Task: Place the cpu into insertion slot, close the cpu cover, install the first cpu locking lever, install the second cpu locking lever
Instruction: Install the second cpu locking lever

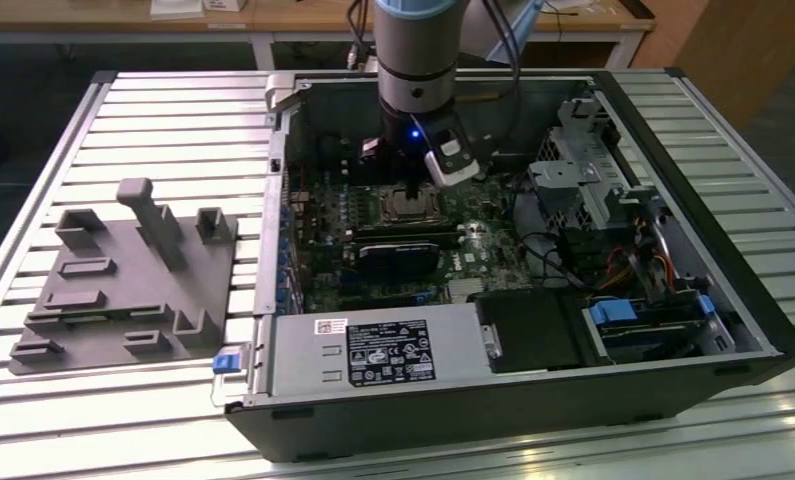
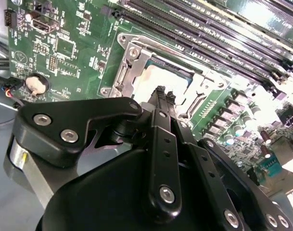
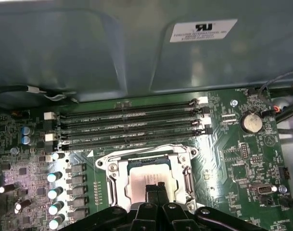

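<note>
The cpu (image 3: 141,182) lies flat in the insertion slot (image 1: 405,208), its pale metal face showing through the window of the cpu cover (image 3: 110,166). The silvery cover frame lies down around the chip, seen also in the second wrist view as the cpu cover (image 2: 129,62) round the cpu (image 2: 153,79). My gripper (image 3: 156,186) hangs straight over the socket, shut, its two thin black fingertips (image 2: 160,92) pressed together just above or on the chip's face; contact cannot be told. In the exterior view the gripper (image 1: 411,190) stands inside the open computer case.
Several long memory slots (image 3: 132,125) run beside the socket, with a coin battery (image 3: 252,121) and a row of capacitors (image 3: 55,192) nearby. The case wall (image 3: 112,57) rises behind. A black graphics card (image 1: 404,250), a power supply box (image 1: 370,352) and a grey fixture plate (image 1: 124,280) lie around.
</note>
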Tool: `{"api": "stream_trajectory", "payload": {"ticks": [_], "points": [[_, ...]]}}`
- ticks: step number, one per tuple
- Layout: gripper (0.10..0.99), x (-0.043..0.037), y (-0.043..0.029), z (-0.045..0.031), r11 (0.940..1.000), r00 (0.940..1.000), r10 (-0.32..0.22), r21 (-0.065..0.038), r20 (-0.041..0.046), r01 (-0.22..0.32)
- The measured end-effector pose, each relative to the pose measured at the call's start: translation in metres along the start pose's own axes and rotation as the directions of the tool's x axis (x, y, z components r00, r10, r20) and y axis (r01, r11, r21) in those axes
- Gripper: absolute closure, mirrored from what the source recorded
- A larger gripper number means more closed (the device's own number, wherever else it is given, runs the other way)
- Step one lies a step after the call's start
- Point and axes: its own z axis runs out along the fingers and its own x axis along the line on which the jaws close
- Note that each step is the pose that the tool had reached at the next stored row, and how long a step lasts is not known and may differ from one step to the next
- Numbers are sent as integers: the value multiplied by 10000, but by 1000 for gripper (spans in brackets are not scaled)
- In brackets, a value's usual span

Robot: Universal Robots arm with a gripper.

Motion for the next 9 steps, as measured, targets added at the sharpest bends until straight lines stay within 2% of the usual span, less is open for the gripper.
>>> {"api": "stream_trajectory", "payload": {"ticks": [3, 9], "points": [[980, -1, 9, -31, 10000, 10000, -1, 16, 4, 1], [980, -1, 9, -32, 10000, 10000, -3, 35, 6, 3]]}}
